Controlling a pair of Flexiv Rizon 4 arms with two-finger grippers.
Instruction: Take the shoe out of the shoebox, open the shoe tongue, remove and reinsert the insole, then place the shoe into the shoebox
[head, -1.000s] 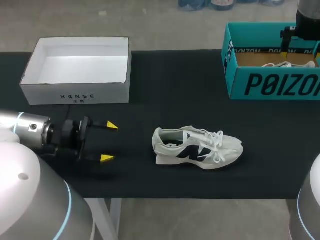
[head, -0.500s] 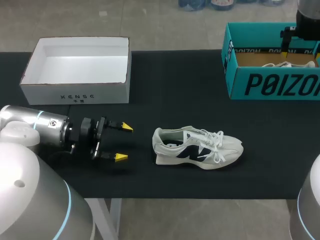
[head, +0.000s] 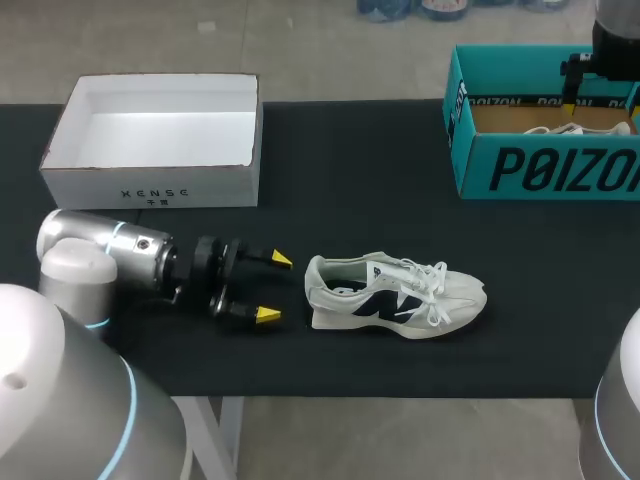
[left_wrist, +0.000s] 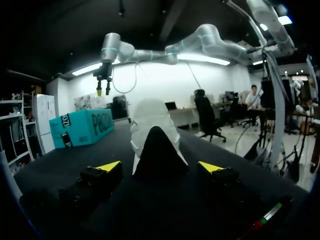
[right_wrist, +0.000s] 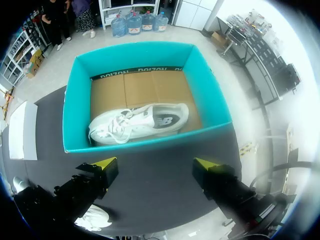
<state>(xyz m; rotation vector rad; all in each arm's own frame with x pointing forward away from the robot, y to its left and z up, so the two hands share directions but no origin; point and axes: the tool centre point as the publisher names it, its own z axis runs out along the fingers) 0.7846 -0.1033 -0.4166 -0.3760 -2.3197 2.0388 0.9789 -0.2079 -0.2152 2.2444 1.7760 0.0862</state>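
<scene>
A white sneaker with a dark side logo (head: 395, 295) lies on its sole on the black table, heel toward my left gripper (head: 268, 288). That gripper is open, level with the table and a short way off the heel. In the left wrist view the heel (left_wrist: 152, 135) stands just ahead of the open left gripper (left_wrist: 160, 167), not touching either finger. The teal shoebox (head: 545, 165) sits at the back right. My right gripper (head: 598, 98) hangs open above it. In the right wrist view a second white sneaker (right_wrist: 140, 121) lies inside the teal shoebox (right_wrist: 145, 142), under the open right gripper (right_wrist: 157, 165).
An empty white box (head: 160, 185) stands at the back left, behind my left arm. The black table (head: 360, 170) reaches its front edge just below the sneaker.
My left arm has slid right along the table, bringing its open gripper close to the sneaker's heel. The right arm and the sneaker have not moved.
</scene>
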